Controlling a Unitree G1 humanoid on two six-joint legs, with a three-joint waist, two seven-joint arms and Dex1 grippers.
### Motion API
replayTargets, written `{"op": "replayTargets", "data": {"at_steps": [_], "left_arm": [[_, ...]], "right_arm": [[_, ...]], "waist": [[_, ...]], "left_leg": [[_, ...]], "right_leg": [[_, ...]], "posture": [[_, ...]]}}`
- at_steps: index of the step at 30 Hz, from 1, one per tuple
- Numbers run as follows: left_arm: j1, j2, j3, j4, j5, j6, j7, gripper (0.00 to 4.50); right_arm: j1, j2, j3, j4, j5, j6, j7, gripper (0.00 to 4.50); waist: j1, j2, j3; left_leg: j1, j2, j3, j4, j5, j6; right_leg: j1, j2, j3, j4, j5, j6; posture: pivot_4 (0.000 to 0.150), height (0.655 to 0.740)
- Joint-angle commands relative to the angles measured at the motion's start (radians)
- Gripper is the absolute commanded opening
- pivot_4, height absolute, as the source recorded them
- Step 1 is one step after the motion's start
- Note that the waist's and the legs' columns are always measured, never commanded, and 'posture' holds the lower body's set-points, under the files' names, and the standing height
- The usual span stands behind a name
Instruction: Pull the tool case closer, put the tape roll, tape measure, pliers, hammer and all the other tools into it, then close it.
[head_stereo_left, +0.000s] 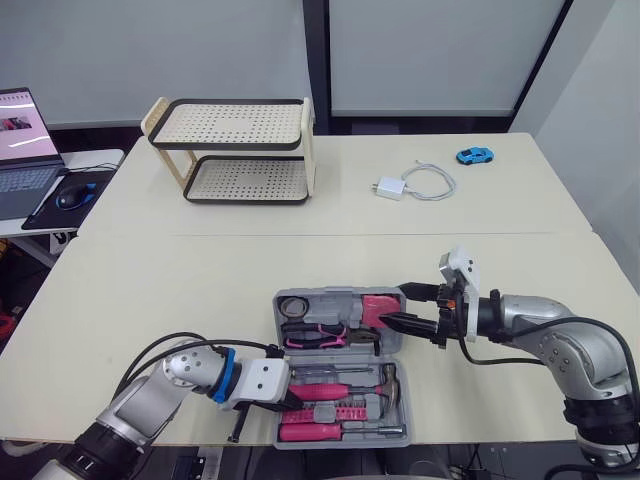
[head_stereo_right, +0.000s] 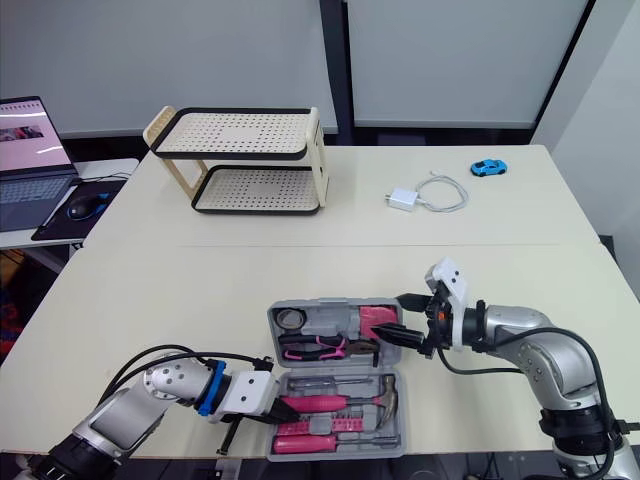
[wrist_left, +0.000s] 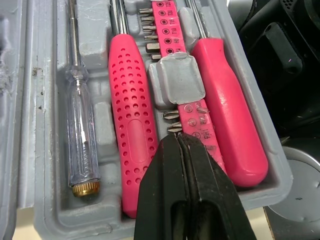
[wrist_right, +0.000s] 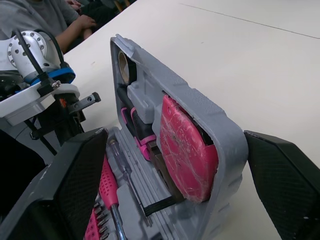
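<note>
The grey tool case (head_stereo_left: 340, 291) lies open near the table's front edge. Its far half holds a tape roll (head_stereo_left: 293, 306), pliers (head_stereo_left: 315, 335) and a pink tape measure (head_stereo_left: 378, 308). The near half holds the hammer (head_stereo_left: 345, 377), pink-handled screwdrivers (wrist_left: 130, 115), a clear-handled screwdriver (wrist_left: 80, 130) and a pink bit holder (wrist_left: 175, 60). My right gripper (head_stereo_left: 395, 304) is open and straddles the far half's right corner beside the tape measure (wrist_right: 185, 150). My left gripper (wrist_left: 178, 142) is shut, with its tips over the bit holder in the near half.
A two-tier perforated rack (head_stereo_left: 235, 150) stands at the back left. A white charger with cable (head_stereo_left: 415, 185) and a blue toy car (head_stereo_left: 475, 155) lie at the back right. A laptop (head_stereo_left: 20, 150) and mouse (head_stereo_left: 70, 197) sit on a side desk. A person (wrist_right: 45, 20) sits nearby.
</note>
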Motion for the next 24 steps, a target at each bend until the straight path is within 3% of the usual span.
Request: {"op": "replayTargets", "data": {"at_steps": [1, 10, 13, 19, 24], "left_arm": [[0.043, 0.038, 0.010, 0.076, 0.044, 0.021, 0.015, 0.00], [0.113, 0.050, 0.160, -0.055, -0.216, 0.220, -0.020, 0.00], [0.162, 0.136, 0.236, -0.110, -0.311, 0.300, -0.091, 0.00], [0.198, 0.199, 0.335, -0.021, -0.316, 0.303, -0.121, 0.00], [0.199, 0.216, 0.356, 0.168, -0.234, 0.215, -0.110, 0.00]], "right_arm": [[0.037, -0.055, -0.009, -0.102, 0.012, -0.053, 0.041, 4.48], [0.108, -0.146, 0.021, -0.192, -0.041, -0.171, 0.063, 4.48], [0.135, -0.171, 0.026, -0.220, -0.052, -0.200, 0.071, 4.48], [0.174, -0.206, 0.042, -0.256, -0.087, -0.267, 0.089, 4.48], [0.233, -0.293, 0.017, -0.343, -0.100, -0.313, 0.137, 4.48]], "waist": [[0.001, 0.000, 0.000], [0.001, -0.004, 0.003], [0.003, -0.009, 0.009], [0.020, -0.011, 0.014], [0.029, -0.012, 0.016]], "left_leg": [[0.000, 0.000, 0.000, 0.000, 0.000, 0.000], [0.000, 0.001, 0.000, 0.000, 0.000, 0.000], [-0.001, 0.001, 0.000, 0.000, 0.000, 0.000], [-0.001, 0.001, 0.001, 0.000, 0.000, 0.000], [-0.002, 0.001, 0.001, 0.000, 0.000, -0.001]], "right_leg": [[0.000, 0.000, 0.000, 0.000, 0.000, 0.000], [0.000, 0.000, 0.000, 0.000, -0.003, 0.003], [-0.001, 0.000, -0.001, 0.000, -0.004, 0.003], [-0.001, -0.001, 0.000, -0.001, -0.004, 0.002], [-0.002, -0.001, -0.001, -0.001, -0.004, 0.001]], "posture": [[0.150, 0.7350], [0.150, 0.7350], [0.150, 0.7350], [0.150, 0.7350], [0.150, 0.7350]]}}
